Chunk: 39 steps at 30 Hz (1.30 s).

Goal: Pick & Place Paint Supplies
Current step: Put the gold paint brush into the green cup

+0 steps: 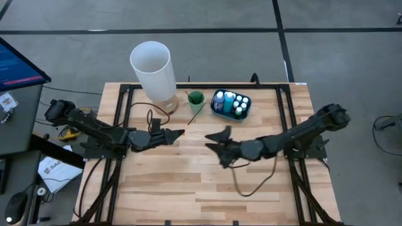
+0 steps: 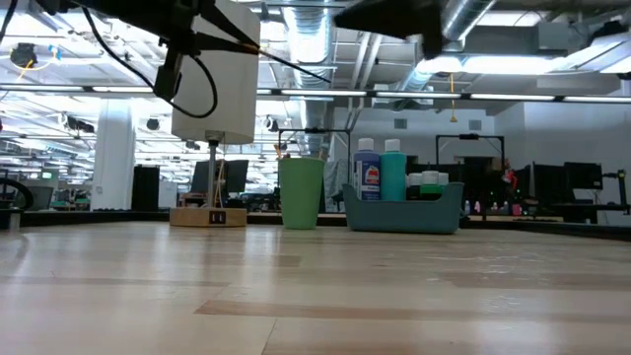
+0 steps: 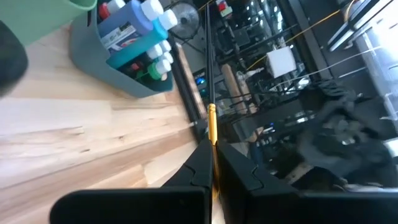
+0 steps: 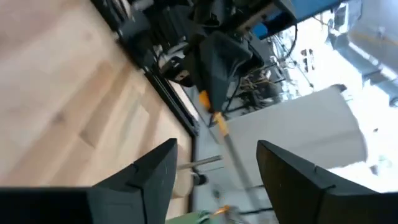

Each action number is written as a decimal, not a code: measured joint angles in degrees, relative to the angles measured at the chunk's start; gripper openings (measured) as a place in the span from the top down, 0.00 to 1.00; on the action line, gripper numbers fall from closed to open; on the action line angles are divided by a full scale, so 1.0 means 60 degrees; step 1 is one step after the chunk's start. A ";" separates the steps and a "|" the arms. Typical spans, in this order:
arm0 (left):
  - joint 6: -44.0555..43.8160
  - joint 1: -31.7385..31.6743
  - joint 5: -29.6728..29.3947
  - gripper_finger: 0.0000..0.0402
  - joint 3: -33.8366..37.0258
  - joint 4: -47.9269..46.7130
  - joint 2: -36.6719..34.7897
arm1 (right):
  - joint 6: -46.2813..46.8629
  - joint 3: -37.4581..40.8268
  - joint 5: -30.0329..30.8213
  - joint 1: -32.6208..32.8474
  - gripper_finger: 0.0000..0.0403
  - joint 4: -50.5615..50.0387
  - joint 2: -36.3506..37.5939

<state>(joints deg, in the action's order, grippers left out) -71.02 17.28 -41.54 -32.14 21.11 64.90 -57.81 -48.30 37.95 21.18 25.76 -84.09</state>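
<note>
- My left gripper [image 1: 180, 132] hung above the pale wooden table [image 1: 188, 188], near the middle, its jaws clamped on a thin dark-handled paintbrush with a gold ferrule [image 3: 210, 118].
- In the high view that brush ran from my left fingertips toward the small green cup [image 1: 195, 98], where its far end lay at the rim.
- My right gripper [image 1: 217, 140] hovered just beside, jaws apart and holding nothing; its wrist view looked past them at the same brush and my left fingers.
- The small white-capped paint bottles [image 1: 233, 102] stood packed in the blue-grey rounded tray [image 1: 217, 108], next to the cup at the far edge, with a tall white cylinder lamp on a wooden base [image 1: 152, 69] to its other side.
- I judged the step in hand to be handing the brush to my right gripper, my left gripper carrying it.
- The next move called for bringing my right gripper in to close on the brush, then parting my left jaws.
</note>
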 joint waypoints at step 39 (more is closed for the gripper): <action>0.0036 0.0099 0.0153 1.00 0.0000 0.0109 0.0202 | -0.3934 -0.4047 0.2685 -0.1036 0.70 -0.0318 -0.4162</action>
<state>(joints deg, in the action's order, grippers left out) -70.81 17.87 -40.62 -32.14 21.76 66.11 -81.42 -72.58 54.06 14.96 23.85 -109.06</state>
